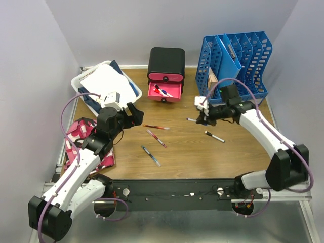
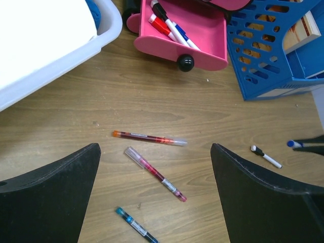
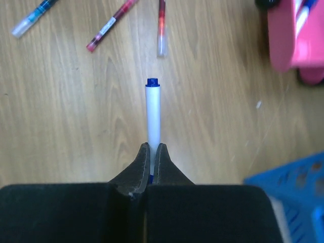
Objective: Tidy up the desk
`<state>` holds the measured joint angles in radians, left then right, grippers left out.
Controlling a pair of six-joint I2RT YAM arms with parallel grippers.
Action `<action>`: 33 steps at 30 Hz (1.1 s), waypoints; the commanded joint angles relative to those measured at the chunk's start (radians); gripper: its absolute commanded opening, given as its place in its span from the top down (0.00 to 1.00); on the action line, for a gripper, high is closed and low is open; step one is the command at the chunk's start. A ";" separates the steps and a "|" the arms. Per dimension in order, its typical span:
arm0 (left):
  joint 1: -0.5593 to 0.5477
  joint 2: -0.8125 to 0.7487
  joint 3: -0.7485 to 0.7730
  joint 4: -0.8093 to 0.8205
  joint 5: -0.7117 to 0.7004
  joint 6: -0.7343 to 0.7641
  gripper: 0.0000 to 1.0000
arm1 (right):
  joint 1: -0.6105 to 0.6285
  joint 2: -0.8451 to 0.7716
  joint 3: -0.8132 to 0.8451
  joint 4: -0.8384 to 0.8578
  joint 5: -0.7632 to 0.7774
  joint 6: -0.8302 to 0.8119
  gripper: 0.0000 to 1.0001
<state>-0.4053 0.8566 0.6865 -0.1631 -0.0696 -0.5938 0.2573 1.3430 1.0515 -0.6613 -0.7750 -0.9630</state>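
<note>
The wood-grain desk [image 1: 202, 157] holds three loose pens: an orange-red one [image 1: 156, 126], a pink one [image 1: 156, 137] and a blue one [image 1: 151, 155]. My left gripper [image 1: 132, 115] is open and empty above them. In the left wrist view the orange-red pen [image 2: 149, 137], pink pen [image 2: 156, 173] and blue pen [image 2: 135, 226] lie between the wide-apart fingers of my left gripper [image 2: 155, 148]. My right gripper [image 3: 153, 149] is shut on a white marker with a blue end [image 3: 153, 114], held above the desk and pointing left [image 1: 191, 120].
A black-capped marker [image 1: 214, 136] lies right of centre. The black drawer unit [image 1: 166, 63] has its pink drawer [image 1: 164, 91] open with markers inside. A blue file organizer [image 1: 235, 61] stands back right. A white basket with paper [image 1: 106, 83] and a patterned pouch [image 1: 83, 136] are left.
</note>
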 commanded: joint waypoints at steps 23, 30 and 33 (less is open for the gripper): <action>0.010 -0.243 -0.193 -0.010 0.031 -0.181 0.01 | 0.298 0.755 0.812 0.387 0.457 0.102 0.68; 0.010 -0.232 -0.191 -0.012 0.034 -0.179 0.01 | 0.296 0.693 0.769 0.373 0.461 0.213 0.50; 0.010 -0.220 -0.191 -0.001 0.036 -0.176 0.01 | 0.286 0.624 0.725 0.292 0.395 0.285 0.49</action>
<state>-0.4004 0.6273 0.5022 -0.1669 -0.0296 -0.7685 0.5488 2.0769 1.8278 -0.2981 -0.3332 -0.8124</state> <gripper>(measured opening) 0.987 0.497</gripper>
